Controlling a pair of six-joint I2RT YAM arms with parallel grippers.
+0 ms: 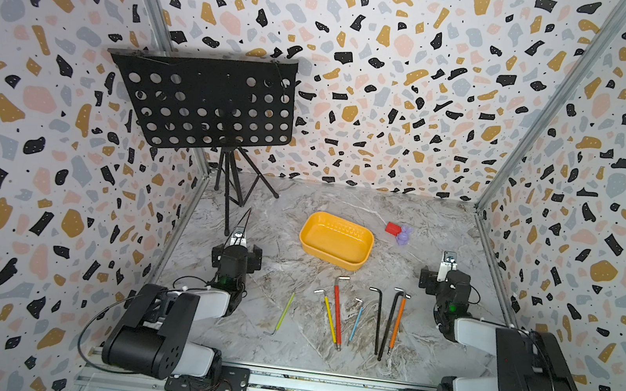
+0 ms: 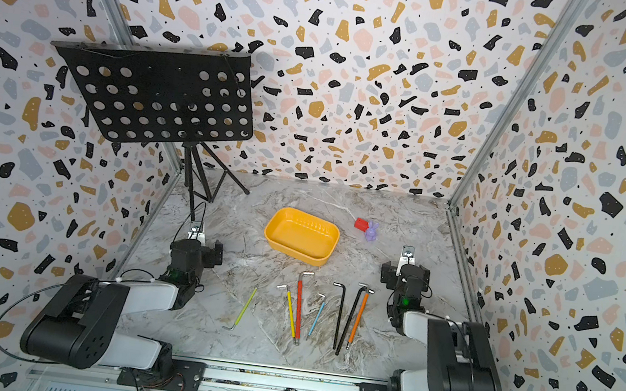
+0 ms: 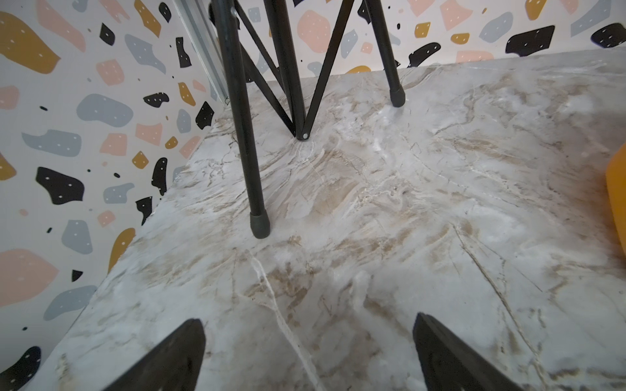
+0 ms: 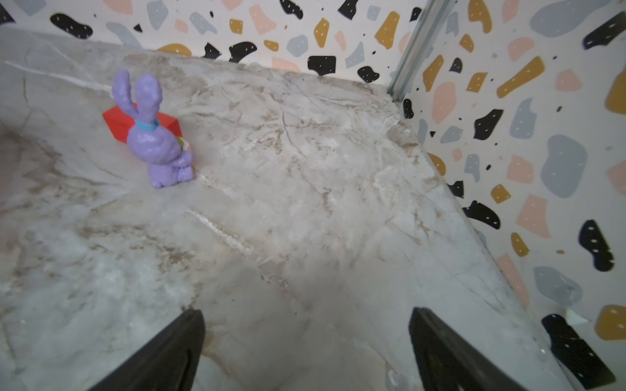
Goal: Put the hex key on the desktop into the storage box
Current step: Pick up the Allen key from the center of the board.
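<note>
Pre-grasp: left end effector [image 3: 308, 325] and right end effector [image 4: 306, 315] gaped empty; hex keys [image 1: 337, 315], six o'clock of storage box [image 1: 329, 259], awaited pickup.

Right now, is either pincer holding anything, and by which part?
Nothing held. Left pincer and right pincer both open over bare desktop; the hex keys lie on it, untouched.

The marbled desktop [image 1: 422, 223] carries the yellow storage box [image 1: 335, 260] near its middle. At its far right stands a red block [image 1: 392, 228] with a purple rabbit [image 1: 403, 236] just beside it, perhaps touching. Toward the near edge lie a green hex key [image 1: 285, 311], apart from the others, then a yellow key [image 1: 329, 318], red key [image 1: 337, 315], blue key [image 1: 356, 322], black key [image 1: 377, 322], second black key [image 1: 389, 326] and orange key [image 1: 397, 324]; a black tripod [image 1: 226, 189] stands in the far left corner.
</note>
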